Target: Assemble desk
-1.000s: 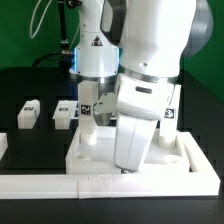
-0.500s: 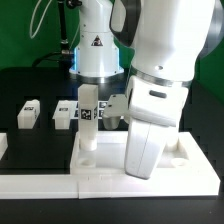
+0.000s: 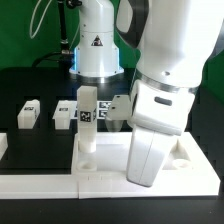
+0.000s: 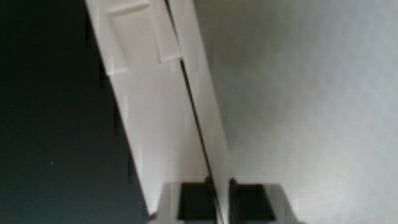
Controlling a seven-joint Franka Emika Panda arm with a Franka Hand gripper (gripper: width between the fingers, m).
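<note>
Black table (image 3: 30, 85) holds the desk top (image 3: 100, 172) beneath the hand (image 4: 221, 199).

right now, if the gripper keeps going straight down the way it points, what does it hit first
Most likely the desk top: the gripper points down into its tray, with nothing visible between. How far apart they are is unclear.

Exterior faces arm (image 3: 165, 90), near — wrist skims desk top (image 3: 108, 180).

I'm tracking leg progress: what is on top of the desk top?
One leg stands upright at the corner of the desk top on the exterior view's left. The arm covers much of the rest, so anything there cannot be seen.
</note>
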